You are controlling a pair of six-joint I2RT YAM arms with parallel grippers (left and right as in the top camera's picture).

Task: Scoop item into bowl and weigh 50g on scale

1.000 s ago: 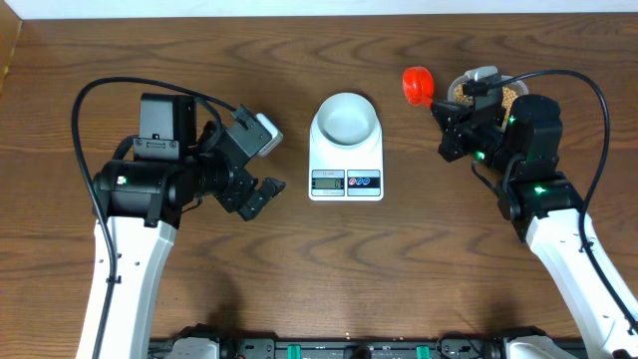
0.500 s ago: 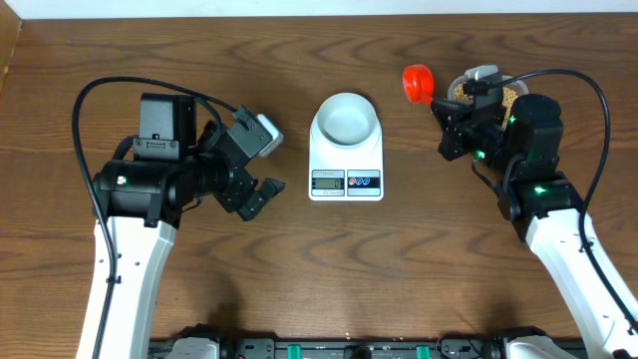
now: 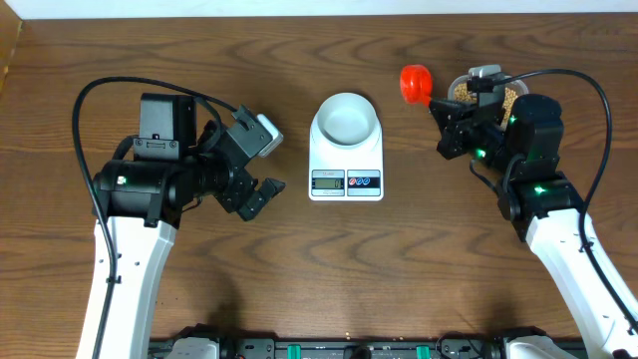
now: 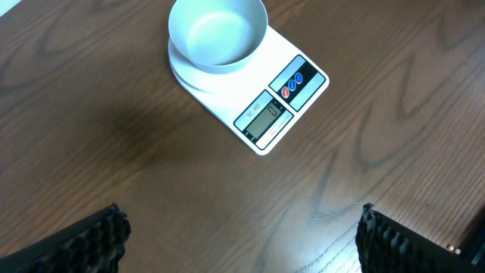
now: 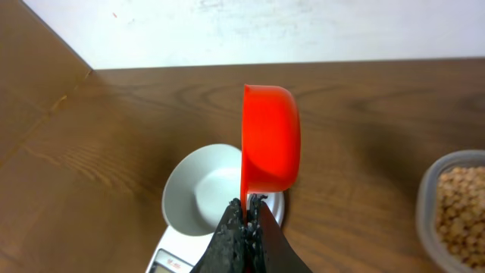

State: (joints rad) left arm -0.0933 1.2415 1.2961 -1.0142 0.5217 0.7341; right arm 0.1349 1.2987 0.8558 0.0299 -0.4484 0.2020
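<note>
Beans [image 5: 458,211] beside right tool [image 5: 248,206] with scoop [image 5: 269,136]

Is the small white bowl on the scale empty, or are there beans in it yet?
Empty: the small round white bowl shows a bare, pale bluish inside with nothing in it.

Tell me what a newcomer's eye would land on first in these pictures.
The bright red scoop stands out most, pinched by its handle in the shut right end effector toward the table's far right. Next comes the empty white bowl, sitting on the white scale at the centre. Just right of the scoop is a clear tub of tan beans.
</note>
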